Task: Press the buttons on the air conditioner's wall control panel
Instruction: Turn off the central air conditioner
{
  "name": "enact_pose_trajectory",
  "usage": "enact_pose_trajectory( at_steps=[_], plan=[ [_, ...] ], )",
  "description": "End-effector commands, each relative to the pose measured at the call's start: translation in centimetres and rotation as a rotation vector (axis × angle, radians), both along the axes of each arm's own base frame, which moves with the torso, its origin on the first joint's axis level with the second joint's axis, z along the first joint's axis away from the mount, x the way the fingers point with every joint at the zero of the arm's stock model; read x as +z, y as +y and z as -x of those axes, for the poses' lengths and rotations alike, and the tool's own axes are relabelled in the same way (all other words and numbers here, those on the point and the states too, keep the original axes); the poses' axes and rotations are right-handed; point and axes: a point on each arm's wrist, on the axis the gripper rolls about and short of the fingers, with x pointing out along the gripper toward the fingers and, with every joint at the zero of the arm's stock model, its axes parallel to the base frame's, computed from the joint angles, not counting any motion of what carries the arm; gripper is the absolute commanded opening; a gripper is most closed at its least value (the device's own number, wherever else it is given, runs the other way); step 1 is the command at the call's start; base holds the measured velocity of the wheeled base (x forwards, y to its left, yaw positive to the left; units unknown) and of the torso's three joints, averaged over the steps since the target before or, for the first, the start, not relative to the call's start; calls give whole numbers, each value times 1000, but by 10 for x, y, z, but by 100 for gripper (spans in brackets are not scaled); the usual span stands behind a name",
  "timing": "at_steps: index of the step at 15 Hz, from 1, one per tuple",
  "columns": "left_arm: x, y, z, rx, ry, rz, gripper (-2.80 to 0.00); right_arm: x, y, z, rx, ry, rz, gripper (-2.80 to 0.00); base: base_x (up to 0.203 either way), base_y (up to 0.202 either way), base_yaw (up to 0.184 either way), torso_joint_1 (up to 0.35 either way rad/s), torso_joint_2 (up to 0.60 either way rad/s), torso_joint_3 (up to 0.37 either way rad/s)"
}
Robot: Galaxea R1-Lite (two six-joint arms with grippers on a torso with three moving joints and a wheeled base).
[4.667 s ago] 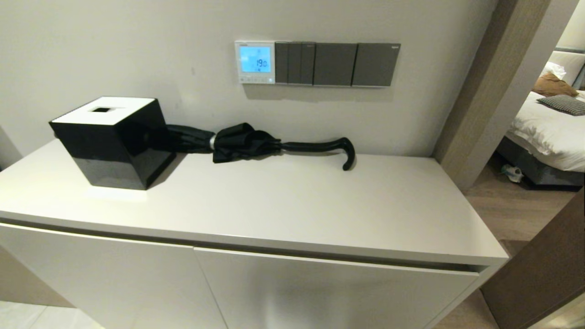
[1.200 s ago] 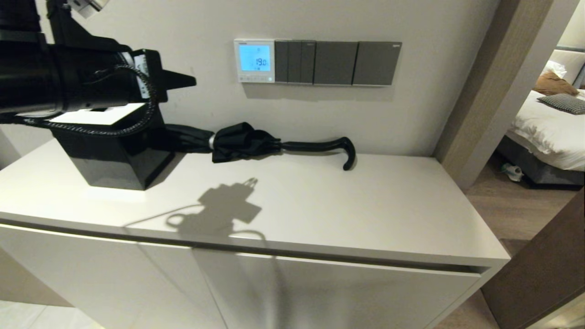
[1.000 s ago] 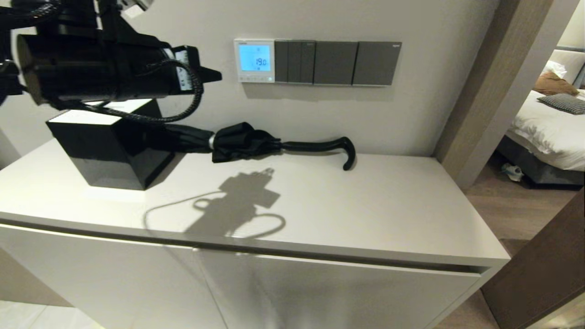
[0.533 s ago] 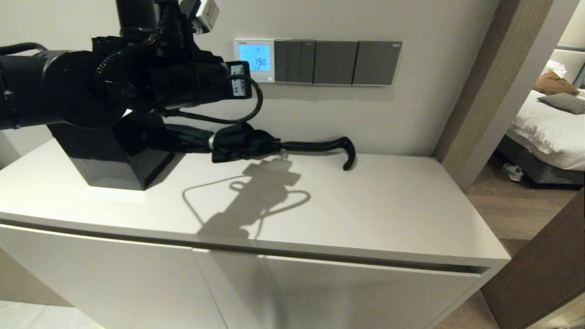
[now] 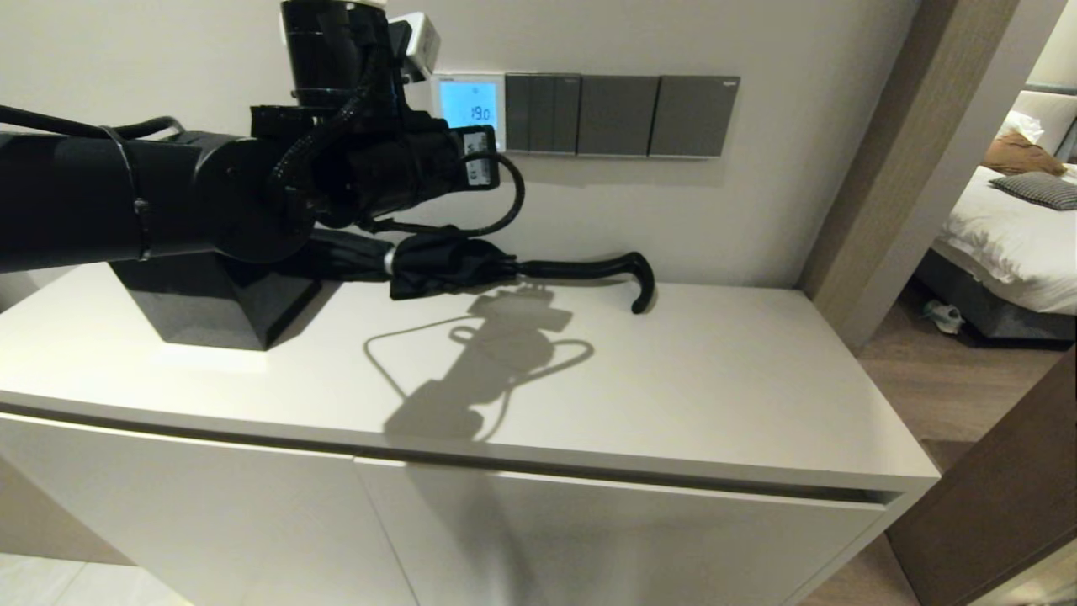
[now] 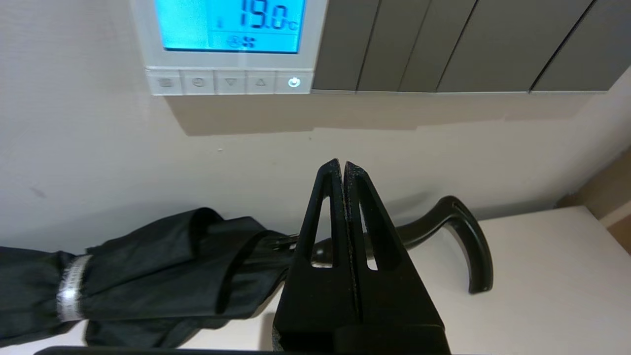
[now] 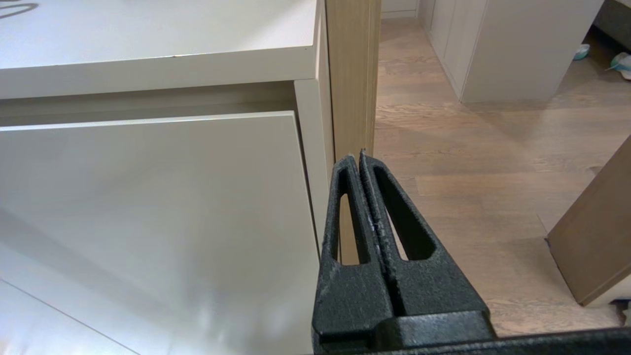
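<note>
The white-framed control panel (image 5: 469, 103) hangs on the wall and its light blue screen reads 19.0. In the left wrist view the panel (image 6: 229, 29) is close ahead, with its row of small pale buttons (image 6: 229, 82) along the bottom edge. My left gripper (image 6: 343, 163) is shut and empty, its tips pointing at the bare wall below and a little right of the buttons, apart from them. In the head view my left arm (image 5: 370, 164) covers the panel's lower edge and the buttons. My right gripper (image 7: 356, 155) is shut and parked low beside the cabinet.
Dark grey switch plates (image 5: 618, 116) adjoin the panel on its right. A black folded umbrella (image 5: 471, 261) lies against the wall under the left gripper. A black tissue box (image 5: 210, 299) stands at the left of the white cabinet top (image 5: 673, 379).
My left arm came in from the left, moved right and toward the wall, and now covers the panel's lower left corner. The screen still reads 19.0.
</note>
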Motion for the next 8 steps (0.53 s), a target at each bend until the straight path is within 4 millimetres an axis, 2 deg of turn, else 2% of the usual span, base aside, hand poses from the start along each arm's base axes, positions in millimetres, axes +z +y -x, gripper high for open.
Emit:
enact_pose_trajectory(
  at_steps=[1, 8],
  plan=[
    [-6, -7, -4, 4, 7, 8, -280, -1, 0, 0, 0, 2, 0, -280, 0, 0, 0, 0, 0, 0],
    [-7, -24, -17, 68, 6, 88, -280, -1, 0, 0, 0, 2, 0, -280, 0, 0, 0, 0, 0, 0]
  ],
)
